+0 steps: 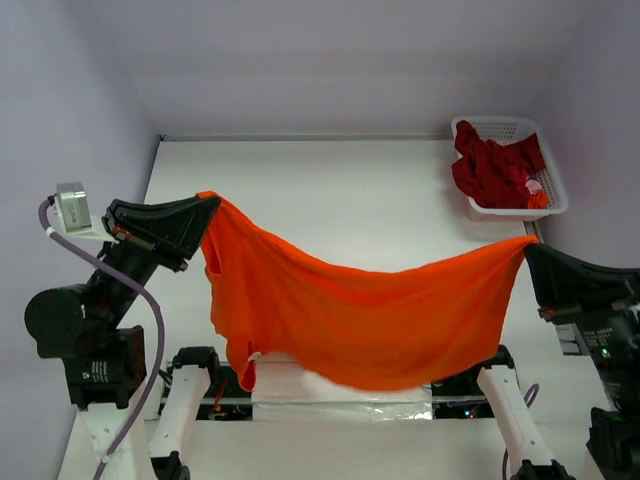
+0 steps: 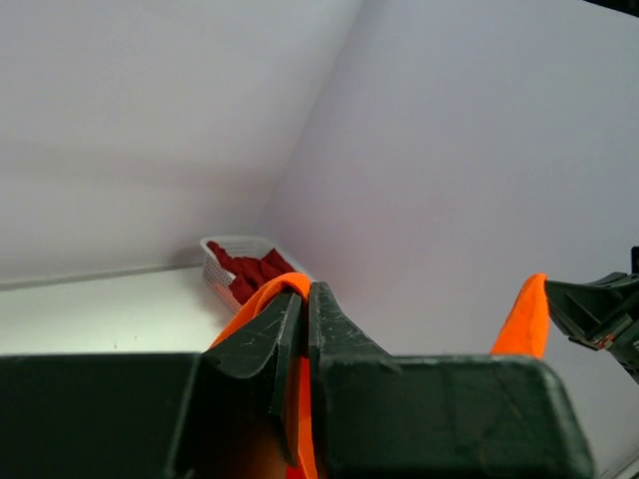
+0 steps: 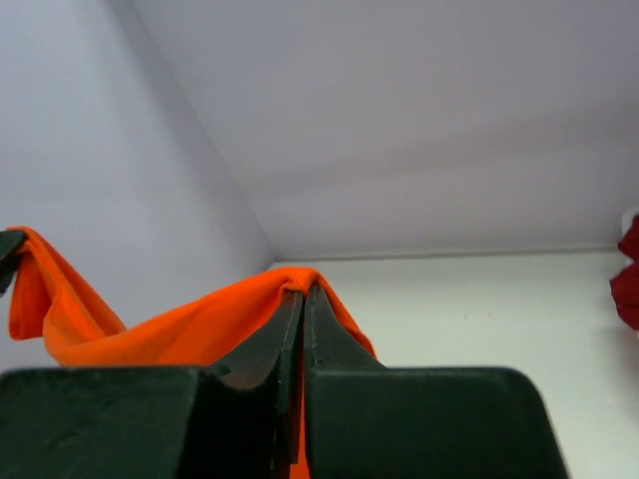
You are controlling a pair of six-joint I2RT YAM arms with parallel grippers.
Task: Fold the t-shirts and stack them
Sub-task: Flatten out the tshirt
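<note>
A bright orange t-shirt [image 1: 360, 310] hangs in the air, stretched between my two grippers and sagging in the middle above the table's near edge. My left gripper [image 1: 207, 200] is shut on its left corner; the cloth [image 2: 285, 289] shows pinched between the fingers [image 2: 334, 319]. My right gripper [image 1: 530, 243] is shut on its right corner, cloth [image 3: 200, 324] draped over the fingertips. Dark red t-shirts [image 1: 495, 170] lie crumpled in the white basket [image 1: 548, 205] at the back right, also seen in the left wrist view [image 2: 255, 269].
The white table [image 1: 330, 180] runs between pale walls on the left, back and right. The basket sits against the right wall. A grey box [image 1: 72, 205] is mounted on the left arm. The arm bases stand at the near edge.
</note>
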